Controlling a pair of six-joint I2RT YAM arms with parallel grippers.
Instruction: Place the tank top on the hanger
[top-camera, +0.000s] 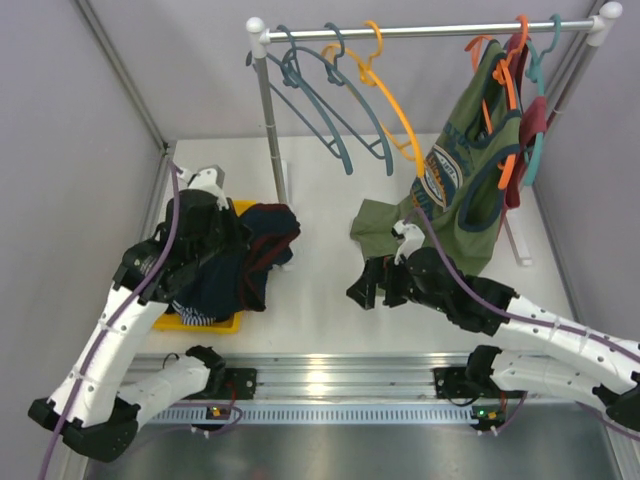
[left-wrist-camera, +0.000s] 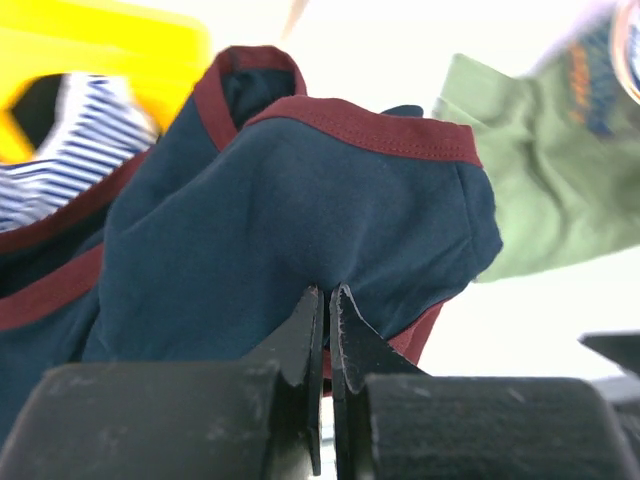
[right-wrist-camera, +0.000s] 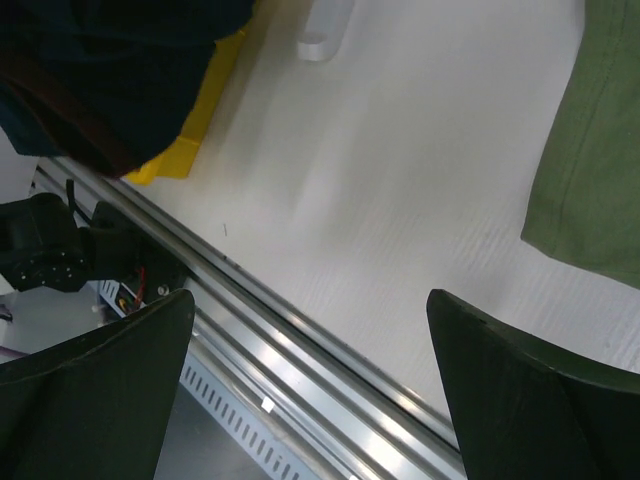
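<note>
Reaching fwd, L tool (left-wrist-camera: 327, 296) pinching tank top (left-wrist-camera: 290, 190).

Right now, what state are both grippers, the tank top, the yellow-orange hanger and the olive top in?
left gripper: shut on the tank top.
right gripper: open, empty.
tank top: bunched over the yellow bin, not hung.
hanger: bare, hooked on the rail.
olive top: hung on the rail, hem on the table.
</note>
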